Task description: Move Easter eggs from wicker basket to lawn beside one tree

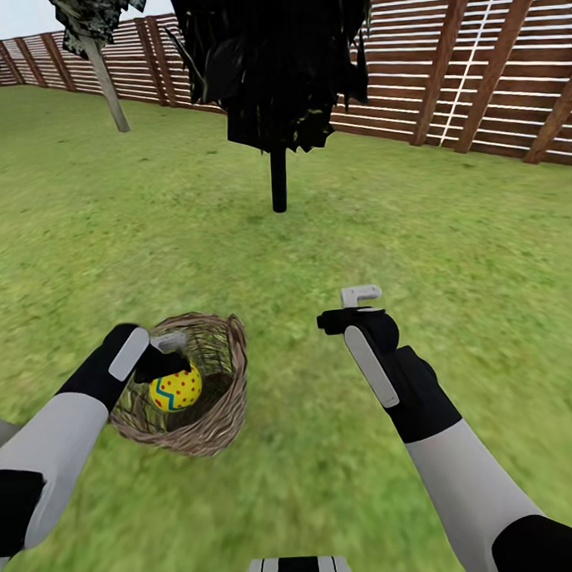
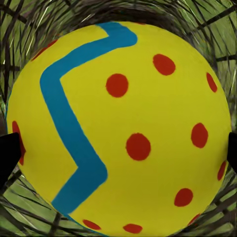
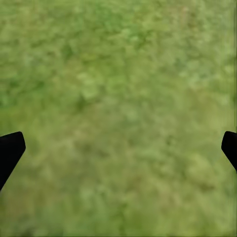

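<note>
Easter egg (image 1: 176, 389): yellow, blue zigzag, red dots; sits inside the wicker basket (image 1: 217, 414) on the lawn (image 1: 417, 230). My left gripper (image 1: 162, 358) reaches down into the basket mouth; in the left wrist view the egg (image 2: 118, 128) sits between my dark fingertips (image 2: 9, 155), one at each flank, apparently closed on it for lifting out, though contact is hard to confirm. My right gripper (image 1: 353, 304): spread wide, holding nothing, hovering over bare grass (image 3: 118, 98), kept clear of the basket. Grey-trunked tree (image 1: 106, 69) stands well apart, a candidate drop spot.
</note>
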### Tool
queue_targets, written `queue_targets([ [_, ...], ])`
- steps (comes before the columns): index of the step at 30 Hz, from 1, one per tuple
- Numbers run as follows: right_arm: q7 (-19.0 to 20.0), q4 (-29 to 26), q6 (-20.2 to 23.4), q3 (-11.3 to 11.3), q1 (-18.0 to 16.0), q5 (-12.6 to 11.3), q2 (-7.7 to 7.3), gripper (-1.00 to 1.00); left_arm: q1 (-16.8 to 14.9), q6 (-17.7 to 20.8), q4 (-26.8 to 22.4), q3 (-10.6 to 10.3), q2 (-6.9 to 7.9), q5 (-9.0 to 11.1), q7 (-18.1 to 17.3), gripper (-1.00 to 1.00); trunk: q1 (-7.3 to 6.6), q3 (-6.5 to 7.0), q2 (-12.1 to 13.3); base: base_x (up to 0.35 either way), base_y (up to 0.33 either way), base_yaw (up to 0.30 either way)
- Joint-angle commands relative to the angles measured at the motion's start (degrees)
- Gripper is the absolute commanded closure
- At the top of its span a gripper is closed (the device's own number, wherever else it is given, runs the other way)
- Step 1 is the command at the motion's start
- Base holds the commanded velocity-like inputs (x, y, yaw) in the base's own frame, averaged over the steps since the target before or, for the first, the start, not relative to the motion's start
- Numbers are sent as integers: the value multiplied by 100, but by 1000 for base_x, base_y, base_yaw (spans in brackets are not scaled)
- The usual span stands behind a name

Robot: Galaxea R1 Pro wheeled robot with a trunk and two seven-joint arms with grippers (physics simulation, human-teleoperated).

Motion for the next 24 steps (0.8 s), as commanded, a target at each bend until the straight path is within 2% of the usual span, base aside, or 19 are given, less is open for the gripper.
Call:
queue_targets([
  [1, -60, 0, 12, 6, -5, -59, 0, -100, -3, 7, 98, -33, 6, 69, 51, 100, -3, 18, 0, 0, 0, 0],
  [8, -60, 186, 7, -2, -5, -59, 0, -100, -11, 7, 420, -33, -8, 241, 51, 100, -21, 173, 9, 0, 0, 0],
  [16, -54, 346, -94, -5, -5, -65, 0, -100, -21, 7, 504, -33, -100, 259, 51, 100, -42, 350, 20, 0, 0, 0],
  [24, 0, 316, -196, 29, 3, -80, 6, -100, -21, 7, 513, -31, -105, 259, 51, 100, -63, 528, 31, 0, 0, 0],
])
